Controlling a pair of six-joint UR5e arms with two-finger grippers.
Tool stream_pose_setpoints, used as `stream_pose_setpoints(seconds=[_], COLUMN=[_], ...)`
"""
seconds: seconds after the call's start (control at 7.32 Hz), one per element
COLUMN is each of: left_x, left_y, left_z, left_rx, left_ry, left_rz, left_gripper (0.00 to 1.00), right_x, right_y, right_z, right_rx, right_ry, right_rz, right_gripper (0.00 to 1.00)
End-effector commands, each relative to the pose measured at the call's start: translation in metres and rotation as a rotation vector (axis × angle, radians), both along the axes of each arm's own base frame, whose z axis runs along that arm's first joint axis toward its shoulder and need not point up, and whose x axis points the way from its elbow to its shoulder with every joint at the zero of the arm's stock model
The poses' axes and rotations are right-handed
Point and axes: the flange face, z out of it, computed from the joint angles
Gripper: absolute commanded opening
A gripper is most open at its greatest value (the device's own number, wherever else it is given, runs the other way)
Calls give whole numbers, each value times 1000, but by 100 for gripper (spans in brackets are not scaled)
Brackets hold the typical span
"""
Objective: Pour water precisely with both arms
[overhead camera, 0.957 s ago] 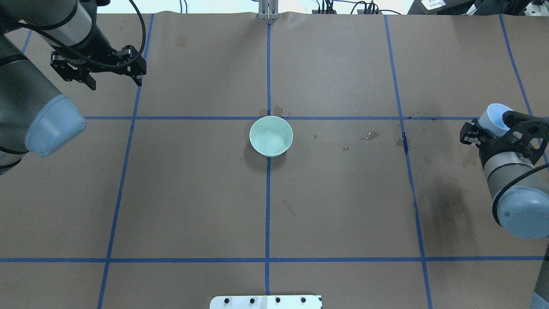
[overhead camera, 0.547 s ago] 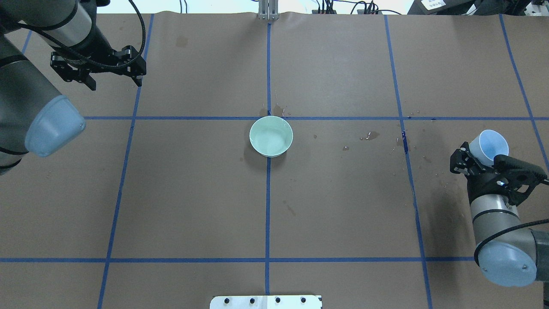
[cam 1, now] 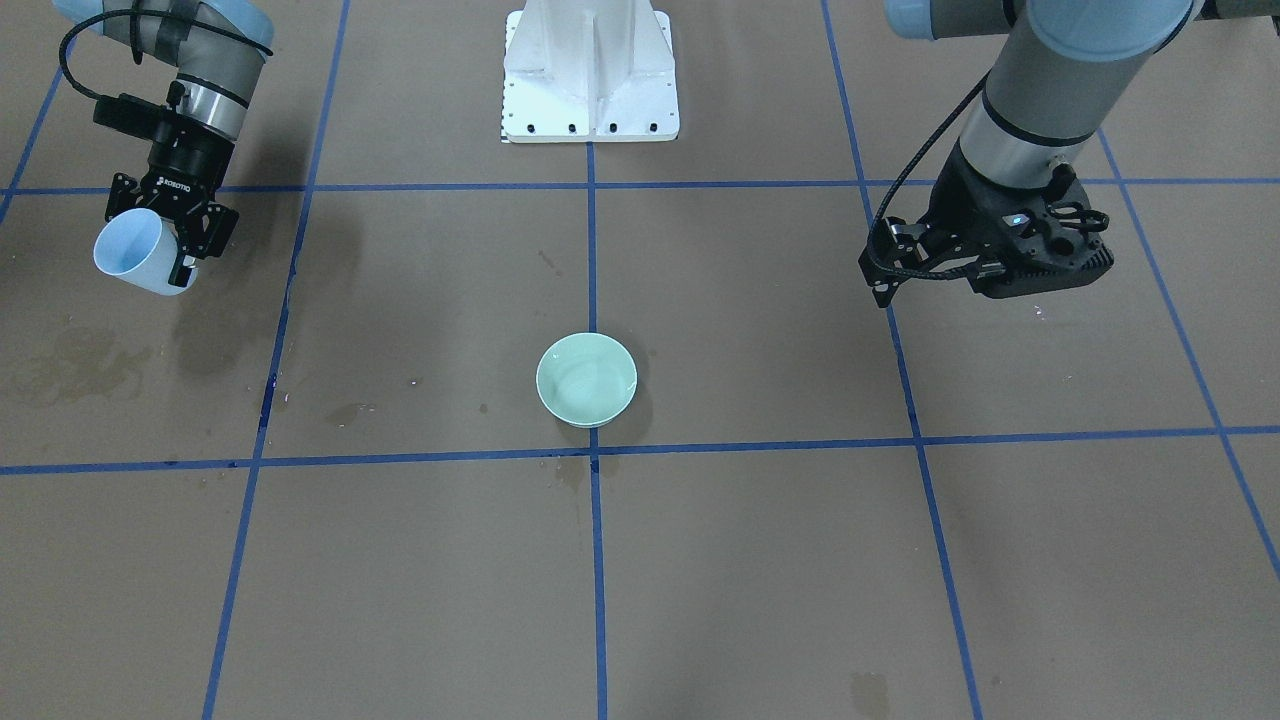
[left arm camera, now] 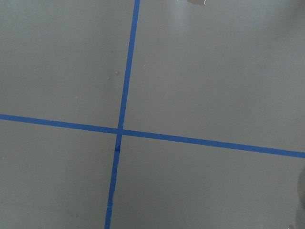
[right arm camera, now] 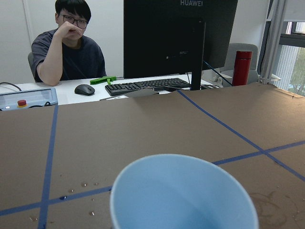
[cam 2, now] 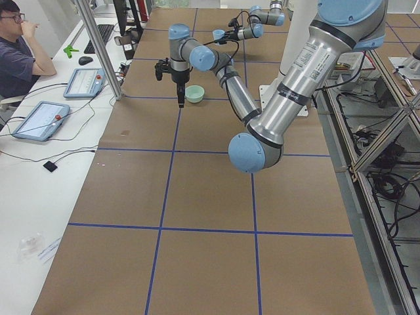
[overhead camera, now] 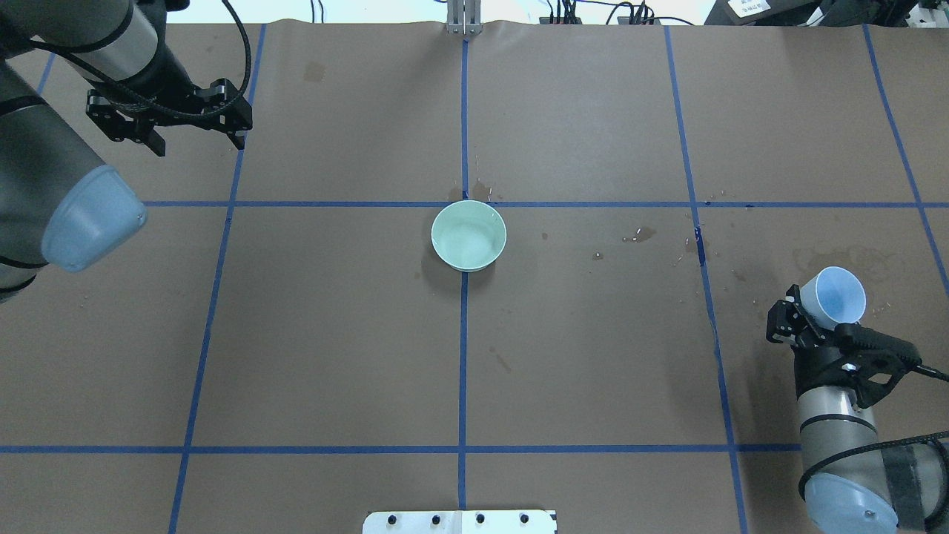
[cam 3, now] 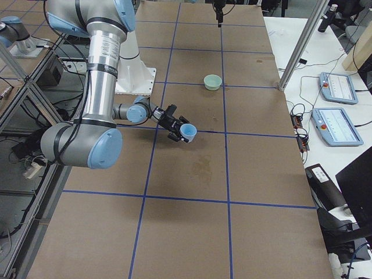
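Water (cam 1: 585, 380): I see a pale sheen of it in the green bowl (overhead camera: 468, 235) at table centre, and wet spots (overhead camera: 641, 234) to its right. Right gripper (overhead camera: 819, 326) is clamped on the tilted blue cup (overhead camera: 834, 297), near right. Left gripper (overhead camera: 200, 141) hangs far left, fingers apart.

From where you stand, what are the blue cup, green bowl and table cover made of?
The blue cup: probably plastic, thin-walled, evenly matte. The green bowl: likely glazed ceramic, glossy with pale reflections. The table cover: brown paper, it seems, matte, darkened by wet stains.
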Motion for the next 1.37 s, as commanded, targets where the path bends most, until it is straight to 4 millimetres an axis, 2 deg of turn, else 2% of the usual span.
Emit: stream_pose_setpoints(seconds=[0.0,0.96,1.09,1.23], left_x=[0,0,0,0], left_y=[1,2,2,1], left_z=[2,2,2,3], left_rx=[-3,-2,-3,-4], left_ry=[-2,-2,-2,-3], left_rz=[0,3,2,2], left_gripper=[100,100,100,100], right_x=[-10,-14,-14,-14], right_y=[15,22,23,24], right_z=[31,53,54,59], right_rx=[-1,-2,-2,0], right_ry=[31,80,71,68], right_rz=[-10,-30,-23,-19], right_gripper=[0,1,11,41])
